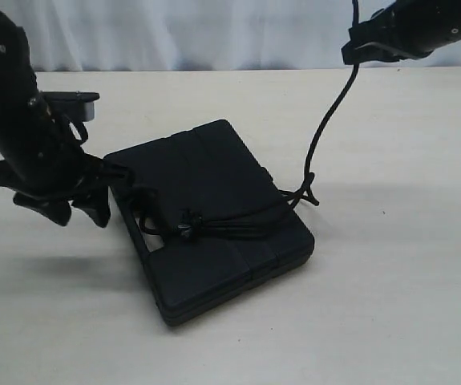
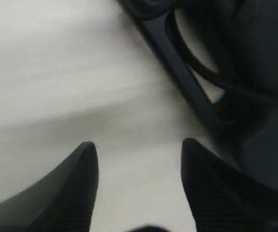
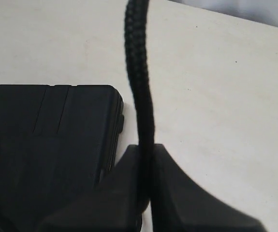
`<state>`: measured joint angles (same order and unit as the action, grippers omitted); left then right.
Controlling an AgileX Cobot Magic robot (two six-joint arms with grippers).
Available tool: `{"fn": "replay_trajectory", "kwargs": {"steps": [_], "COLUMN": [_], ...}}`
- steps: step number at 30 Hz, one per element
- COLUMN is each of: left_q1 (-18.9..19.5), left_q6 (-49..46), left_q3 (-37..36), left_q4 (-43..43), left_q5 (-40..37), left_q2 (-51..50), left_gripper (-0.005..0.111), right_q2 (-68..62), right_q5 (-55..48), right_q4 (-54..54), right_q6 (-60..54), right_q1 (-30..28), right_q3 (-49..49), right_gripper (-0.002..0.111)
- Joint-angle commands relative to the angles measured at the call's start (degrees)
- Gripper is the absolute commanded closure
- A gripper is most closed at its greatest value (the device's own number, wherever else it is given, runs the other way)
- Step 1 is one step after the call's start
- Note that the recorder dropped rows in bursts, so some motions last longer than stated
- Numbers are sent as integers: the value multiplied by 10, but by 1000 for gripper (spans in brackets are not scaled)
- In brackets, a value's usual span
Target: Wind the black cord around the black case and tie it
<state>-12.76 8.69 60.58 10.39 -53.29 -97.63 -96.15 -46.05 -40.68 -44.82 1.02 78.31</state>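
Note:
The black case [image 1: 214, 216] lies flat on the table, handle slot toward the left. The black cord [image 1: 326, 120] crosses the case's lower half in several strands, with a knot-like tuft [image 1: 187, 224] near the handle. From the case's right edge it rises to my right gripper [image 1: 357, 40], which hangs high at the upper right and is shut on the cord [image 3: 139, 87]. My left gripper [image 1: 82, 210] stands open just left of the case, nothing between its fingers [image 2: 80, 188]. The handle bar [image 2: 187, 82] with a cord strand in the slot shows beside it.
The beige table [image 1: 390, 305] runs in all directions round the case. A white curtain [image 1: 198, 32] closes off the back. A small grey bracket is attached to my left arm.

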Motion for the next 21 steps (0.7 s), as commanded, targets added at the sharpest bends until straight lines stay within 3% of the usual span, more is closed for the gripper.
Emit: {"fn": "replay_trajectory", "kwargs": {"steps": [1,7,15,21], "left_q1": [1,1,-5,-31], "left_q6": [28,37,33,33], "left_q3": [-73,-99,-99,-99], "left_q4": [64,88,88,96], "left_q5": [183,299,309,335], "left_q2": [4,3,-50,-87], "left_gripper": [57,57,57,57], "right_q2": [2,2,2,2], "right_q5": [-11,-20,-17,-17], "right_q4": [0,0,-6,-6], "right_q6": [6,6,6,6], "right_q1": [-3,-3,-3,-3], "right_q3": [1,1,1,1], "right_gripper": [104,104,104,104]}}
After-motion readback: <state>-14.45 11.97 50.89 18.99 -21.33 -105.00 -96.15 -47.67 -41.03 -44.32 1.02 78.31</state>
